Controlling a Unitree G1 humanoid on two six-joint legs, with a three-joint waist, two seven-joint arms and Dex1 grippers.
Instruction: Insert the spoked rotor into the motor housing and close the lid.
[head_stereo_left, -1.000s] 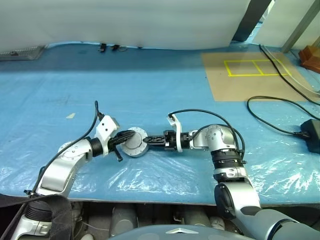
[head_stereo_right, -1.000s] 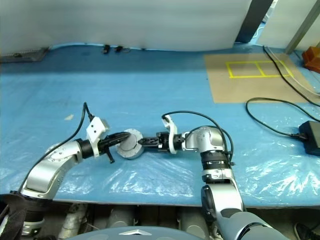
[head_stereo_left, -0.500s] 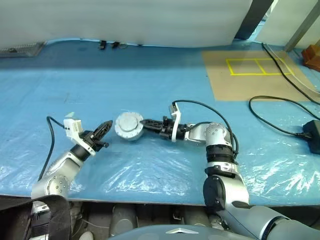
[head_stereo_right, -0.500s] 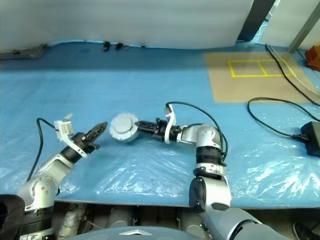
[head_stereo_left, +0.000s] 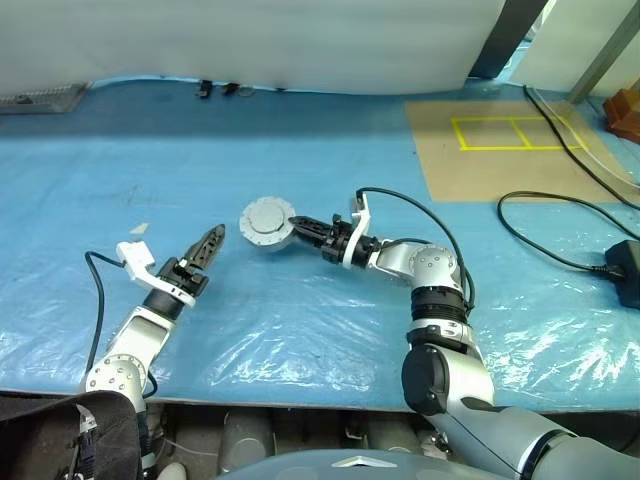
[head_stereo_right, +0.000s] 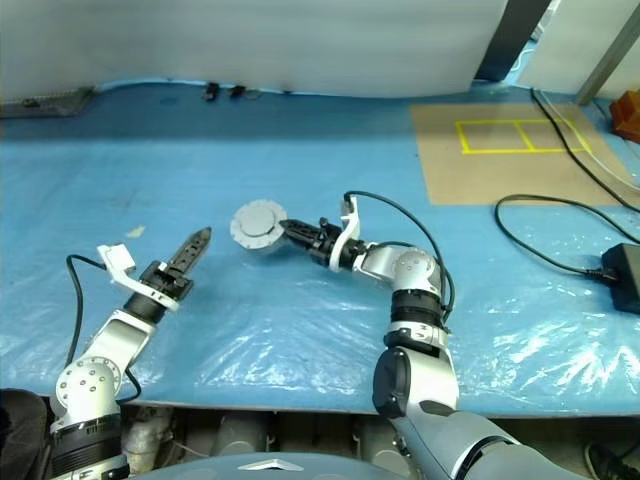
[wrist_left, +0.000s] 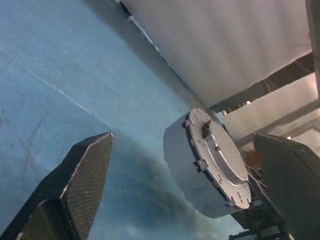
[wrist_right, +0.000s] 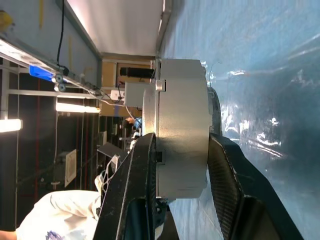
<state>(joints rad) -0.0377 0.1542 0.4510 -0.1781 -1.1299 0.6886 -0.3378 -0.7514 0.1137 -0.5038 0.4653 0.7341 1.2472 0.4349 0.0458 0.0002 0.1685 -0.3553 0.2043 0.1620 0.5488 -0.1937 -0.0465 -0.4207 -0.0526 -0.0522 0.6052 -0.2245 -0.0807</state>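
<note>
Since a second ago the left gripper (head_stereo_left: 211, 240) has come away from the motor housing (head_stereo_left: 267, 220) and drawn back toward the robot's left, its jaws now spread wide and holding nothing, while the right arm has carried the housing a little farther out over the blue sheet (head_stereo_left: 300, 330). Nearest the robot, that open gripper hovers low over the sheet, pointing toward the housing but well clear of it. Just beyond, the right gripper (head_stereo_right: 287, 232) clamps the closed puck across its thickness, one finger on each flat face, with the lid (wrist_left: 220, 162) seated flush on the rim; the spoked rotor is presumably shut inside, though that cannot be seen. Doing this step well probably means lowering the puck flat onto the sheet before opening the fingers, so it neither rolls nor springs open. Farther off lie the brown board (head_stereo_left: 500, 150) and the black cable (head_stereo_left: 560, 225).
</note>
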